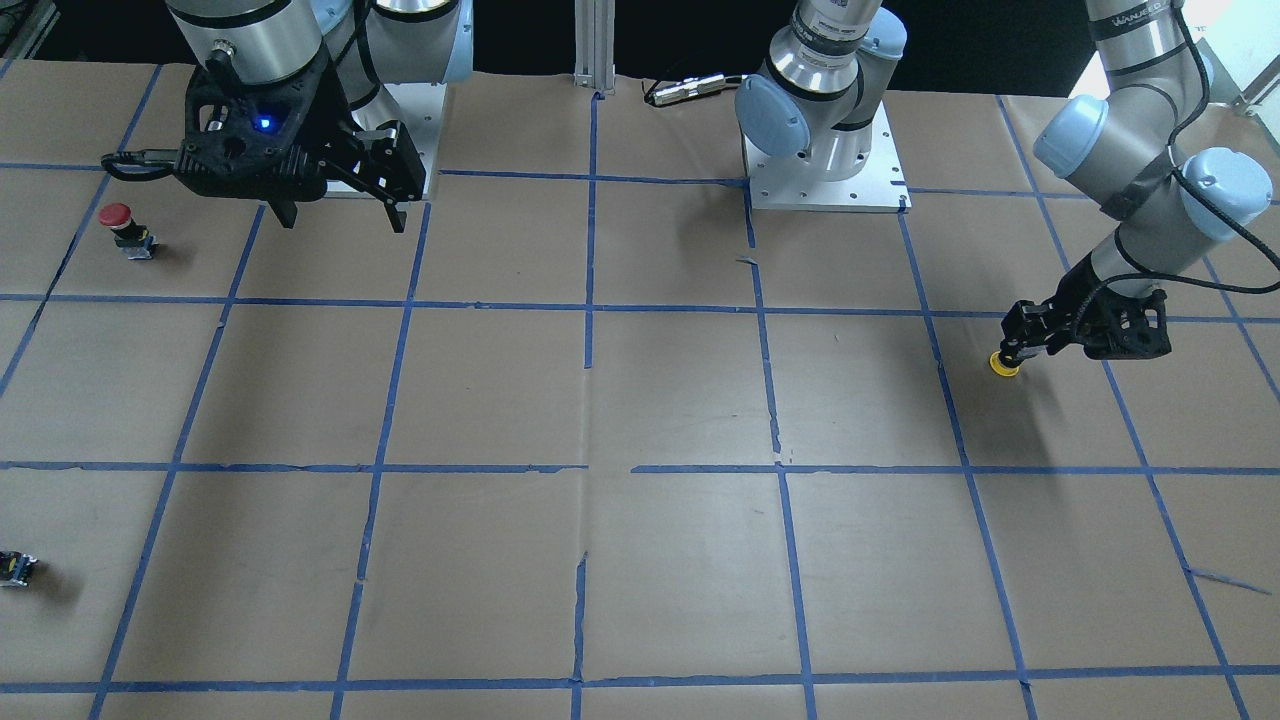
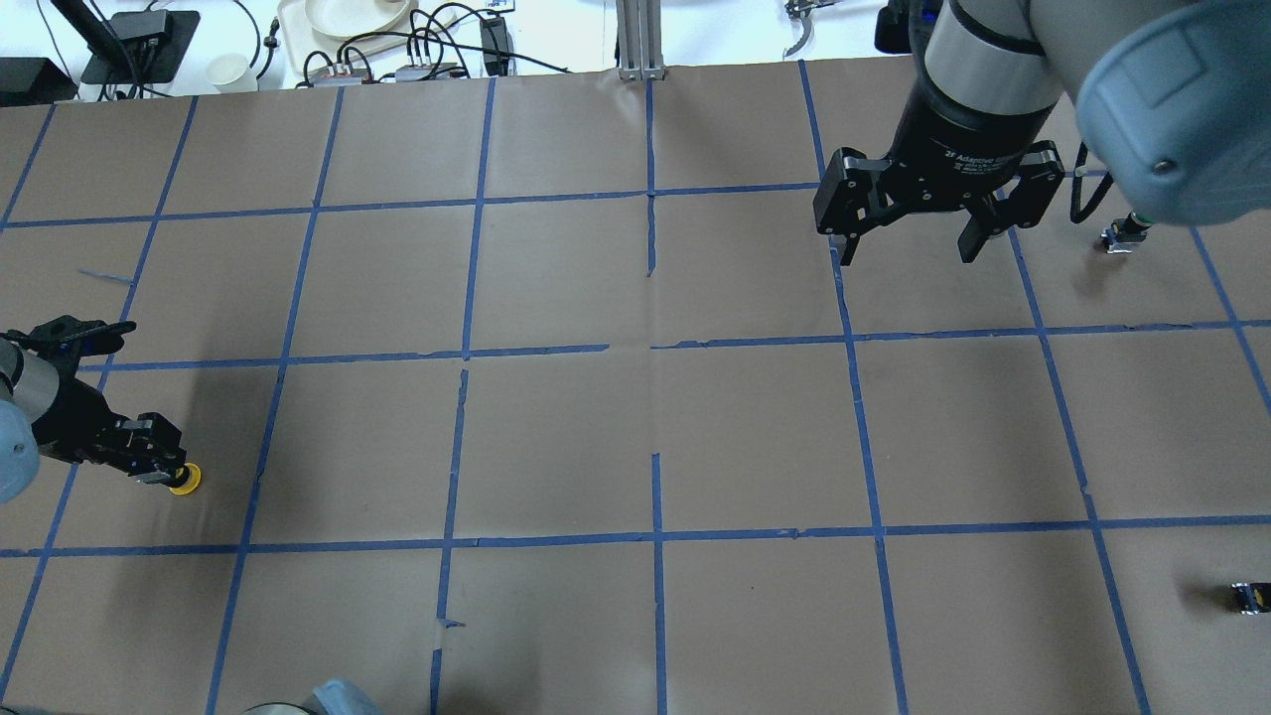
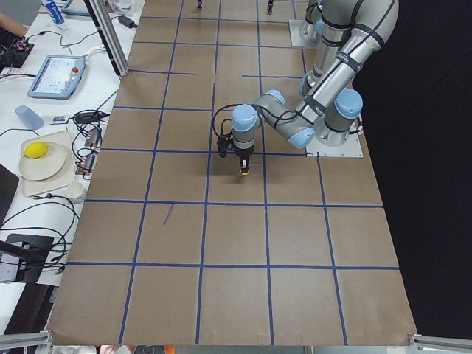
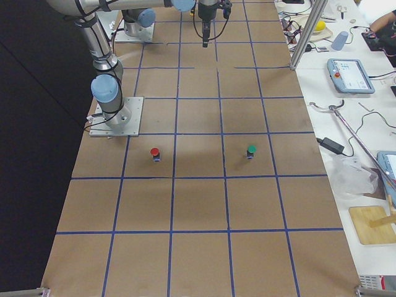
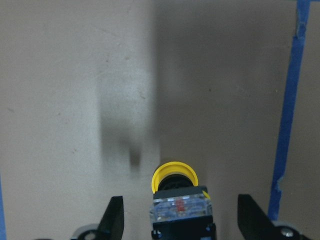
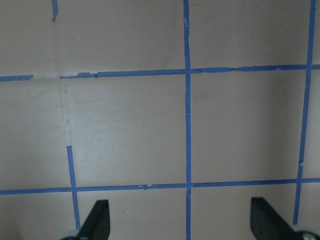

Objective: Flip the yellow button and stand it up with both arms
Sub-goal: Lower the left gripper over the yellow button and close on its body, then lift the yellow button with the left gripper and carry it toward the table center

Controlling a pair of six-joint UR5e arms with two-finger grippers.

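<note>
The yellow button point(image 1: 1003, 365) lies on the brown paper near the table's end on my left, and also shows in the overhead view point(image 2: 186, 482). In the left wrist view its yellow cap point(image 5: 175, 176) points away from the camera and its black and silver base is nearer. My left gripper point(image 1: 1012, 350) is low at the table and open. Its two fingers stand either side of the base with gaps, not touching it point(image 5: 180, 200). My right gripper point(image 1: 340, 215) is open and empty, high above the table on the other side point(image 2: 904, 248).
A red-capped button point(image 1: 118, 222) stands near my right gripper. A green-capped button sits near the far edge on my right. Blue tape lines point(image 1: 590, 300) grid the paper. Cables and dishes point(image 2: 343, 20) lie beyond the far edge.
</note>
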